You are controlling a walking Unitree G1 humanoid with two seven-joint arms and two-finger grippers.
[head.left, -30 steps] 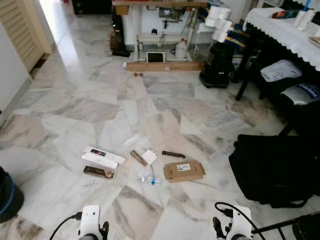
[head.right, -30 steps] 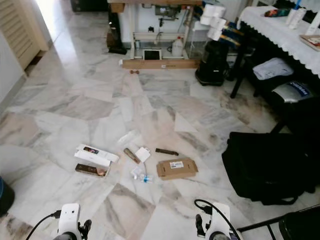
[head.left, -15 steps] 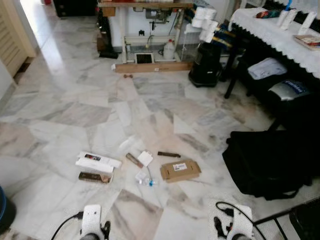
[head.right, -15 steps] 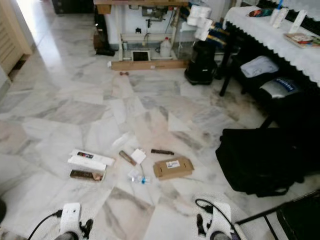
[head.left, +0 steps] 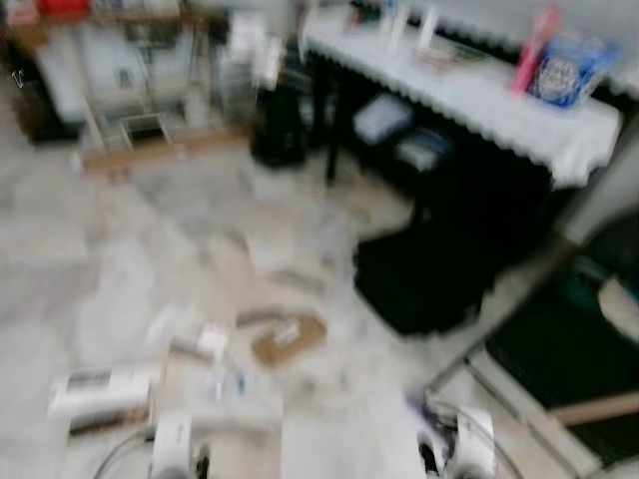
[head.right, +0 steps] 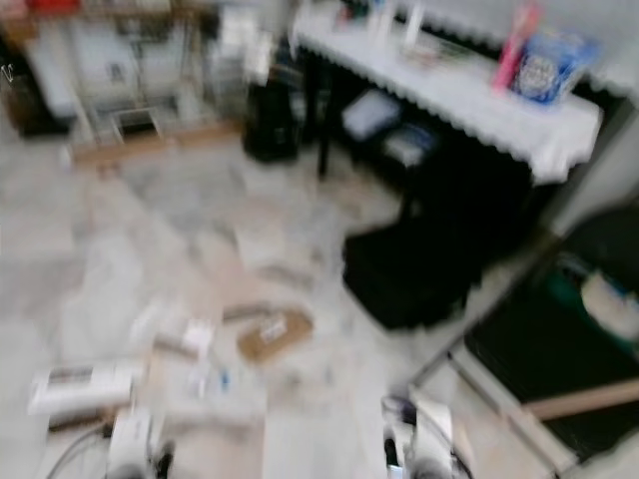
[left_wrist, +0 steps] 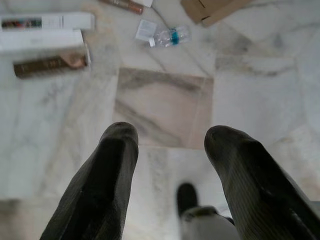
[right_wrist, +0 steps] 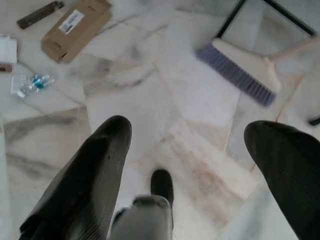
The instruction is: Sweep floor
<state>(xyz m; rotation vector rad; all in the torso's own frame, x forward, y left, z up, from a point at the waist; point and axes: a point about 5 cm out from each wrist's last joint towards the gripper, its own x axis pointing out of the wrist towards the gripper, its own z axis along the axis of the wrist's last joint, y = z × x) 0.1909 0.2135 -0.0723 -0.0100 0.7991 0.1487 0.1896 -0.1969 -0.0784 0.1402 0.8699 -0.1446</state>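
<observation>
Broom [right_wrist: 243, 70] leans on the black chair, its head on the marble floor [right_wrist: 190, 95], purple bristles toward me, wooden handle [head.left: 597, 407] running off to my right past a black frame leg. Neither gripper holds it.

My right gripper [right_wrist: 195, 170] hangs above the floor near the broom head, fingers wide apart, empty. Left gripper [left_wrist: 175, 180] also spread, empty, over bare tile.

Litter not swept: flat cardboard box [right_wrist: 75, 27], small plastic bottle with blue cap [left_wrist: 170, 36], white carton [left_wrist: 47, 21], brown wrappers [left_wrist: 50, 62], all scattered in front of me. Head views are motion-blurred; black bag [head.left: 419, 274] and cloth-covered table [head.left: 469, 95] sit to the right.

Judgement: task at zero. Remaining: grab the broom, then gather the litter.
</observation>
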